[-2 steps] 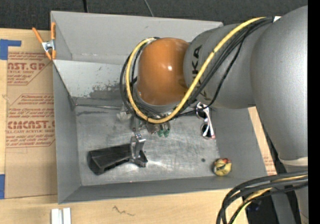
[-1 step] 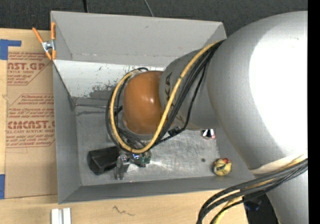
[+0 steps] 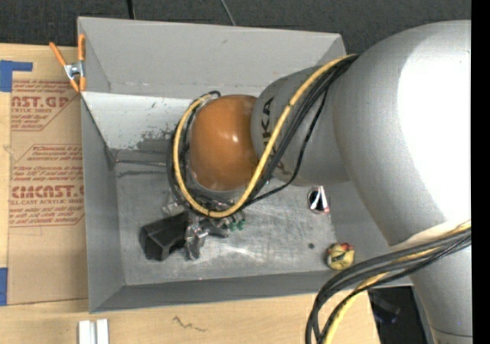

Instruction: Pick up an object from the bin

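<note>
Black blocky object (image 3: 159, 239) lies on the floor of the bin, toward the lower left corner as the camera sees it, its right end just beside the gripper (image 3: 194, 237). Whether the two touch I cannot tell, and whether the gripper is spread or pressed together I cannot tell either (its own wrist hides most of it).

The arm (image 3: 398, 128) reaches in from the right and bends down steeply, so that its orange cover (image 3: 220, 142), ringed by yellow and black cables (image 3: 181, 152), faces the camera and the gripper points at the floor.

The grey metal bin (image 3: 214, 51) has sloping walls and a scuffed, scratched floor.

A small green bit (image 3: 238, 221) lies just right of the gripper. A small white and red thing (image 3: 317, 199) lies close to the arm, and a yellow roundish thing (image 3: 339, 256) lies near the lower right corner, both well apart from the gripper.
</note>
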Tool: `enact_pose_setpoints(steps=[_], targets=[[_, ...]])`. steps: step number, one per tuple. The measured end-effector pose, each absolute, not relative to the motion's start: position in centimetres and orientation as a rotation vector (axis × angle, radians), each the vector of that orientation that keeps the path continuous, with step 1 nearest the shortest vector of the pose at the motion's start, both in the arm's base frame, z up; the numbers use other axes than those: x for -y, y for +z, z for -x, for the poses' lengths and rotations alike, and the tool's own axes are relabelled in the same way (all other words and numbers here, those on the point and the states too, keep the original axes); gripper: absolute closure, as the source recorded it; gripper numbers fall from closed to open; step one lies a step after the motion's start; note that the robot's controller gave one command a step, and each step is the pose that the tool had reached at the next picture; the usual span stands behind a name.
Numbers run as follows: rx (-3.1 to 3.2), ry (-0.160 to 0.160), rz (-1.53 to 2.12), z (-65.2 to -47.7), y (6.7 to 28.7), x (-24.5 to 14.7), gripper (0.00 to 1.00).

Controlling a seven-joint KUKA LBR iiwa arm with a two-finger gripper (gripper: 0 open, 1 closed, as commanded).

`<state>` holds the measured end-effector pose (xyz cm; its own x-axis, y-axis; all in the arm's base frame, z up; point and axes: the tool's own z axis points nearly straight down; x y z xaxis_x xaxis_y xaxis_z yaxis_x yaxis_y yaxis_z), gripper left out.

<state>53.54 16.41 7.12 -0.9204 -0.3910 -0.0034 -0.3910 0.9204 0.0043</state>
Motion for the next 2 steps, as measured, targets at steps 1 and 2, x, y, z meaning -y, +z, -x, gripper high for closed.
enact_pose_setpoints(steps=[1, 2], targets=[[-3.076, 0.008, 0.626, -53.54, 7.12, -16.41, 1.0], [-3.08, 0.007, 0.627, -53.4, 7.51, -16.37, 1.0]])
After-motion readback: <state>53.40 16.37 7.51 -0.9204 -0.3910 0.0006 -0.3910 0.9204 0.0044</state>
